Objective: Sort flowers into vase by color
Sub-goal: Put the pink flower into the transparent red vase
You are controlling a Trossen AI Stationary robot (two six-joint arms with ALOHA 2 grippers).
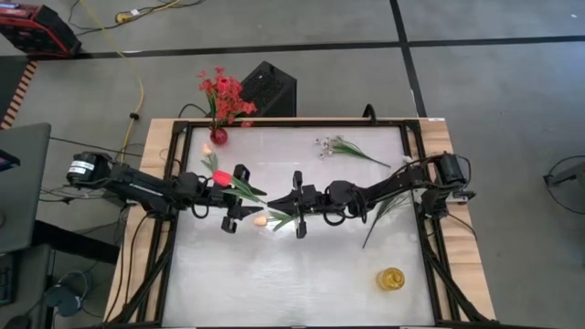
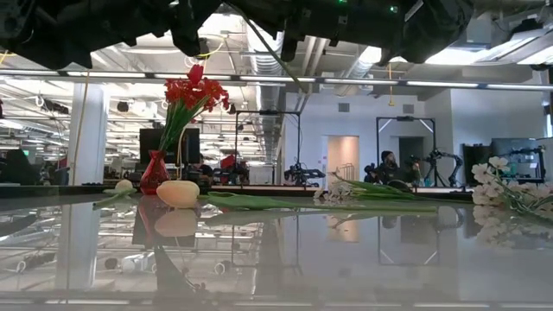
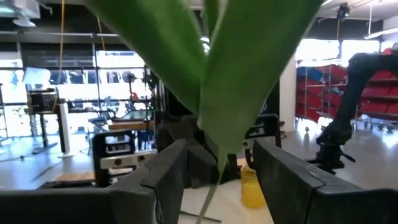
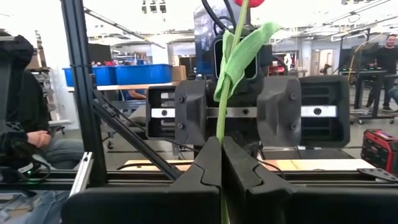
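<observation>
Two grippers meet over the middle of the table, facing each other with one red tulip between them. The right gripper has its fingers pressed together on the tulip's green stem, which rises from between them; the bloom is cut off at the edge of its wrist view. The left gripper stands with its fingers well apart around the same stem and its long leaves, which fill the upper middle of its wrist view and hide part of what lies beyond; whether its pads touch the stem cannot be told. From above, the tulip's red head lies over the left arm and its leaves trail toward the right gripper. A pale orange tulip bud lies on the table just below the two grippers. A sprig of white blossoms lies near the far edge. Red clustered blooms stand in a small red vase at the far left corner. A yellow vase stands near the right front. In the low view both arms are mostly cropped at the top.
</observation>
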